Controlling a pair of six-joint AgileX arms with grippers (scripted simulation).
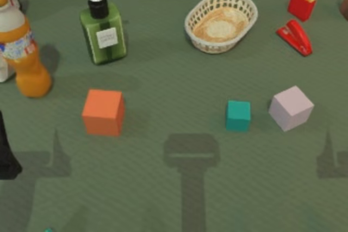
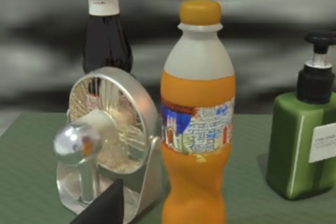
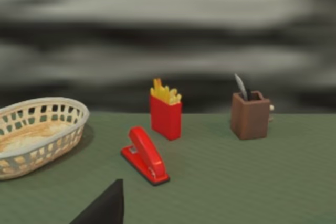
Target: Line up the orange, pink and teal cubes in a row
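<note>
1. The orange cube (image 1: 103, 112) is sitting on the green table (image 1: 174, 150) at the left in the top view, in front of the green pump bottle (image 1: 103, 31) and just right of the orange drink bottle (image 1: 24, 52). The teal cube (image 1: 238, 115) and the pink cube (image 1: 291, 107) are lying near each other on the right, apart and not touching, the pink one turned at an angle.
2. All three cubes are being judged as light, rigid and matte, so little slipping or crushing is expected. Flat parallel faces are offered on each.
3. A hold across two opposite side faces, from above and near the middle of the height, is being suggested. For the rotated pink cube the wrist would have to be turned to match its faces. The teal cube is the smallest, so centring is being judged as more critical there.
4. Neither gripper is being shown clearly. Only a dark sliver appears at the lower edge of each wrist view, and a dark part of the left arm (image 1: 6, 156) is at the left edge of the top view. Whether the fingers are spread or pressed together cannot be told.
5. No cube is being held, and the row is not yet formed.
</note>
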